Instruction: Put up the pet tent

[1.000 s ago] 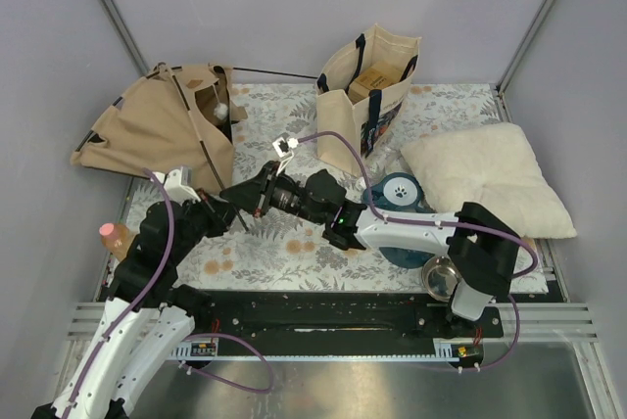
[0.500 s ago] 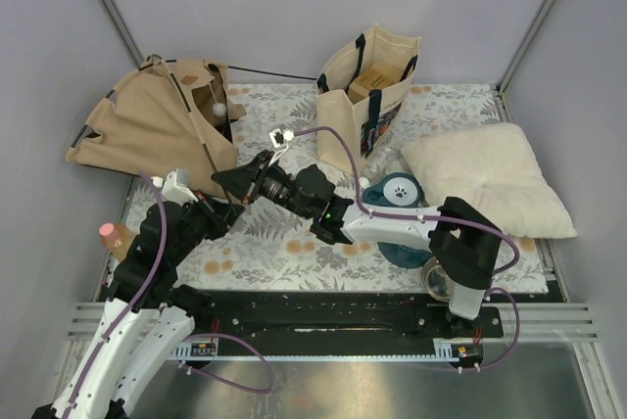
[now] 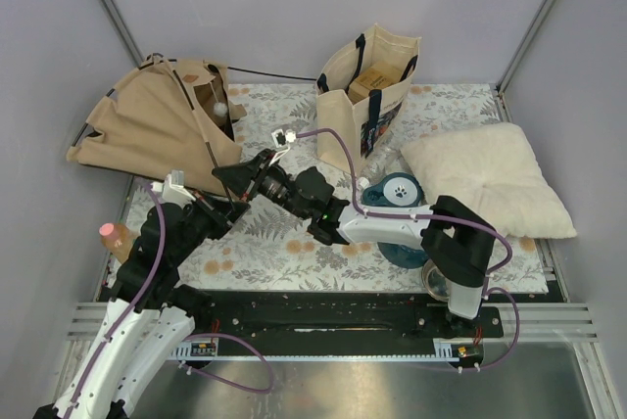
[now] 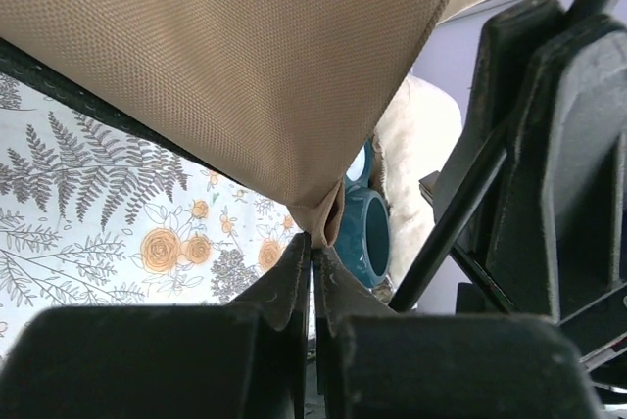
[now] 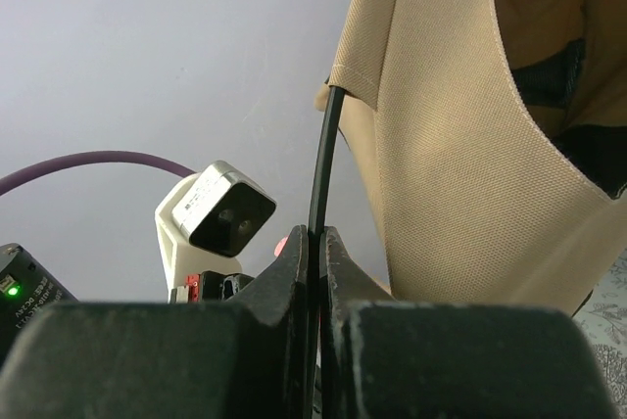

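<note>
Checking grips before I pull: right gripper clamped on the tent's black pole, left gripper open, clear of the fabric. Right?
No: left wrist view shows the left gripper shut on a fabric corner of the pet tent. The right gripper does clamp the black pole.

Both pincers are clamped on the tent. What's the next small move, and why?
Probably ease the right pincer toward the left pincer, bringing the black pole it clamps closer to the fabric corner the left one pinches. The pet tent lies slumped, and in the left wrist view the pole passes beside that corner, apart from it.
</note>
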Controlling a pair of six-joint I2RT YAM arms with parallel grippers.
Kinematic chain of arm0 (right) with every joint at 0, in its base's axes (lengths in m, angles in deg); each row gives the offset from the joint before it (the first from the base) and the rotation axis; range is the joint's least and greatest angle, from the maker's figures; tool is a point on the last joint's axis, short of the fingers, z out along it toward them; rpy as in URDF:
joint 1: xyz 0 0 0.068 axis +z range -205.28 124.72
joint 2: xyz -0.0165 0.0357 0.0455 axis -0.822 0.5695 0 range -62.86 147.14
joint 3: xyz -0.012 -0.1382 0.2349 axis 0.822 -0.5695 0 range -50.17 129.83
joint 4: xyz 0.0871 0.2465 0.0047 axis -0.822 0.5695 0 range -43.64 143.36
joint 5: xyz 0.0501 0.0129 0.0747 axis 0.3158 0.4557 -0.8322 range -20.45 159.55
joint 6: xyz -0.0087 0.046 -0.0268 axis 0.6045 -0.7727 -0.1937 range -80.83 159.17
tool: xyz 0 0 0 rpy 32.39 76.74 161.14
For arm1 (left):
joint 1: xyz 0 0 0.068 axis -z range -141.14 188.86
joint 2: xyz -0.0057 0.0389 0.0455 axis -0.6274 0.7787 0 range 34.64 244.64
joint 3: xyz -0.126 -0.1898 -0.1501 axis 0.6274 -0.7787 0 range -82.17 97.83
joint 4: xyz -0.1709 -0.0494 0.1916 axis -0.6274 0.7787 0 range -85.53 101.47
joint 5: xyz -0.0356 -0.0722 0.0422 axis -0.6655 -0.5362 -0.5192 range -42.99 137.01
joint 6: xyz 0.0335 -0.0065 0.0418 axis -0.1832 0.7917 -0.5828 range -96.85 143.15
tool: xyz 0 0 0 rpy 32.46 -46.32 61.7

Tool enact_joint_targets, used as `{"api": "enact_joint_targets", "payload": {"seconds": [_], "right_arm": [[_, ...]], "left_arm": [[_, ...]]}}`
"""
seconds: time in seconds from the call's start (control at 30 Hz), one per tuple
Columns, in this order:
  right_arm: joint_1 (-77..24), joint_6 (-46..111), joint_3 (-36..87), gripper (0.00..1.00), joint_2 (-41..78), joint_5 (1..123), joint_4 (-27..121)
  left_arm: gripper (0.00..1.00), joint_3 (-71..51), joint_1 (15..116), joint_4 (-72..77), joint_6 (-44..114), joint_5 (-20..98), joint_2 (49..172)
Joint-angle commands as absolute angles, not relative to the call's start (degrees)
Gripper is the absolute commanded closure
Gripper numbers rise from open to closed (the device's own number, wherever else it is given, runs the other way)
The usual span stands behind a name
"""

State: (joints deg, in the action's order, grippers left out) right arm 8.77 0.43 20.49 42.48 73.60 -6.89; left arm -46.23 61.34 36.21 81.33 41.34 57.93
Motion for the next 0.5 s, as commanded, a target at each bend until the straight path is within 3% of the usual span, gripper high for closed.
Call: {"api": "enact_joint_targets", "payload": {"seconds": [0.0,0.47], "right_arm": [[7.5,6.0,24.0,1.00,42.7,82.2,-16.1],[8.4,9.3,16.2,1.00,41.6,79.5,-17.3]], "left_arm": [[1.00,-46.8,62.9,40.9,87.0,28.2,57.1],[1.00,-47.4,62.9,34.2,90.0,29.8,57.6]]}}
